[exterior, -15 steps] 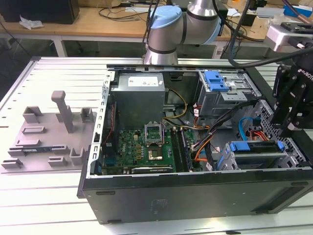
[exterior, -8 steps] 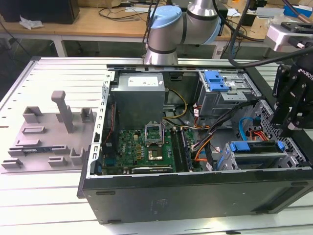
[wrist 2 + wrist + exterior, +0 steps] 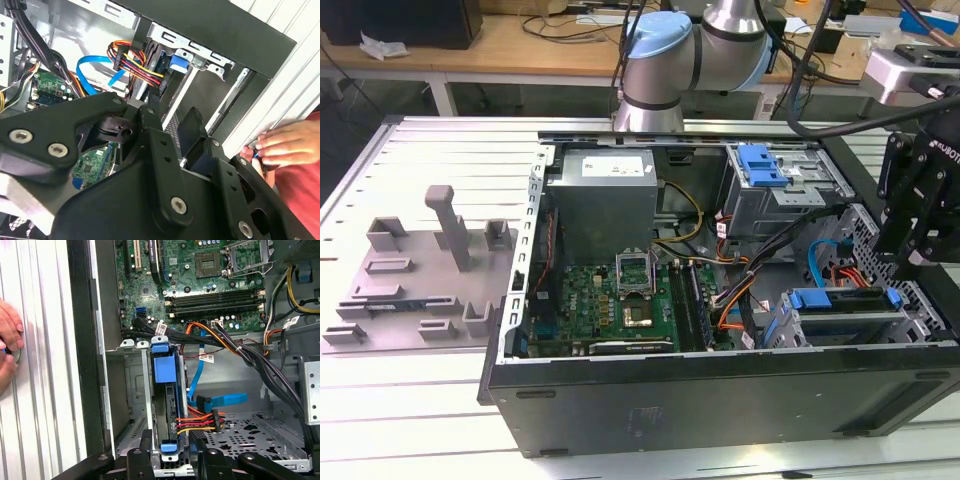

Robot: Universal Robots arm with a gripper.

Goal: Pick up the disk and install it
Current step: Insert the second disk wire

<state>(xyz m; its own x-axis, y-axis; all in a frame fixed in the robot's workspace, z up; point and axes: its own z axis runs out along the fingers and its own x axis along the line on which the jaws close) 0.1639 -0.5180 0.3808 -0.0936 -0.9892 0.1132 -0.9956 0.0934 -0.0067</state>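
Note:
The disk (image 3: 842,300) stands on edge in the drive bay at the near corner of the open computer case, on the exterior view's right. Its bright blue carrier (image 3: 165,371) runs along the top edge, and red, yellow and black wires (image 3: 200,421) reach its side. My gripper (image 3: 909,264) hangs just above and to the right of the bay, open, with nothing between its fingers. In the first wrist view the gripper (image 3: 172,438) straddles the carrier's end tab without touching it. The second wrist view shows the black fingers (image 3: 192,131) apart over the bay, the disk's blue end (image 3: 178,63) beyond.
A grey drive cage with a blue clip (image 3: 761,165) stands at the case's far right. Motherboard (image 3: 620,300), power supply (image 3: 605,195) and cable bundles (image 3: 260,365) fill the case. A person's hand (image 3: 7,337) rests on the table beside the case wall (image 3: 80,340). Grey fixtures (image 3: 430,270) sit left.

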